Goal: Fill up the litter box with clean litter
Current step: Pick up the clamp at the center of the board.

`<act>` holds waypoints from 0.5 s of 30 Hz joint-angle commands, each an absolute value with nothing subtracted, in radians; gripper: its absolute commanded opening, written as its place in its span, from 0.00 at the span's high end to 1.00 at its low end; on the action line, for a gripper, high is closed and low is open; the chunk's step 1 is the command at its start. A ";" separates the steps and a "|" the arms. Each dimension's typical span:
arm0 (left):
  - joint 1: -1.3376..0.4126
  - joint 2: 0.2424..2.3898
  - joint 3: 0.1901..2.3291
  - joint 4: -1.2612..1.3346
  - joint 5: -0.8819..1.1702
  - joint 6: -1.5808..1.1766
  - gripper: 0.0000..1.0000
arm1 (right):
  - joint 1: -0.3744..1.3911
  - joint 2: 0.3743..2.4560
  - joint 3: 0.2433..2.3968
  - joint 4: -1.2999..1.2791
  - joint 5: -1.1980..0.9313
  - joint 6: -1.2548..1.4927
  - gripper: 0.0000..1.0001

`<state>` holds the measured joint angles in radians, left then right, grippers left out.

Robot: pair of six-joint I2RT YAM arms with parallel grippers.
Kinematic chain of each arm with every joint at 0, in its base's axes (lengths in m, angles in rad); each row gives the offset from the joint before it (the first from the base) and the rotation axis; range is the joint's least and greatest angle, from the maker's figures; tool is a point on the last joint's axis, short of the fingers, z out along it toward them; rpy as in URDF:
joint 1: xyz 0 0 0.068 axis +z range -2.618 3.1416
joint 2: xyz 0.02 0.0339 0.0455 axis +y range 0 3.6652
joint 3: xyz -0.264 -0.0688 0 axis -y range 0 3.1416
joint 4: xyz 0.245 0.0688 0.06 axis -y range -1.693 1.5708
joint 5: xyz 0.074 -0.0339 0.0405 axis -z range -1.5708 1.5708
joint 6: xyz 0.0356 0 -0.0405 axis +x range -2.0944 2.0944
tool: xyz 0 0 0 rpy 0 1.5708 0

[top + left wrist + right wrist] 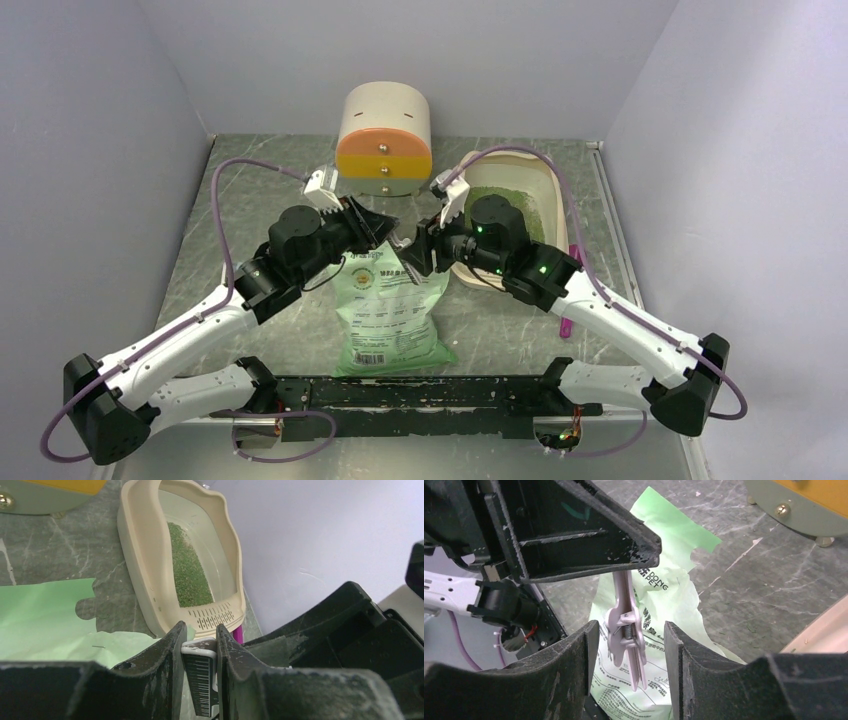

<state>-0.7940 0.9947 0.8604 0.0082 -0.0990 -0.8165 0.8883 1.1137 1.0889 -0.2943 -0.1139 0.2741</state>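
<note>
Left wrist view showed my left gripper [201, 632] pinching a pale clip [200, 675], my right gripper [630, 626] spread around it — the litter box [137, 565] just ahead held some clean litter [187, 577], seemingly needing more.

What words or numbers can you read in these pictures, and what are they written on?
"DONG" above "PET": on the green bag; more letters may be hidden.
Small print lower on the bag: too small to read.
Barcode near the bottom of the green bag: only bars, no digits readable.
</note>
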 commanded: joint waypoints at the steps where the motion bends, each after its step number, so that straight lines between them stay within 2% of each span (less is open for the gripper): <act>1: -0.799 1.001 0.903 0.002 -0.125 -0.822 0.95 | 0.917 1.115 1.123 -0.333 -0.047 0.196 0.47; 6: -0.798 1.007 0.905 0.002 -0.127 -0.825 0.95 | 0.943 1.129 1.130 -0.350 -0.026 0.190 0.47; 9: -0.799 1.009 0.904 0.002 -0.127 -0.825 0.95 | 0.950 1.123 1.123 -0.342 -0.017 0.191 0.56; 12: -0.799 1.007 0.902 0.002 -0.130 -0.829 0.95 | 0.952 1.124 1.125 -0.343 -0.005 0.191 0.73; 14: -0.799 1.003 0.899 0.002 -0.130 -0.828 0.95 | 0.952 1.128 1.131 -0.351 -0.003 0.191 0.93; 15: -0.798 1.002 0.899 0.002 -0.128 -0.822 0.82 | 0.952 1.127 1.129 -0.348 0.009 0.194 0.98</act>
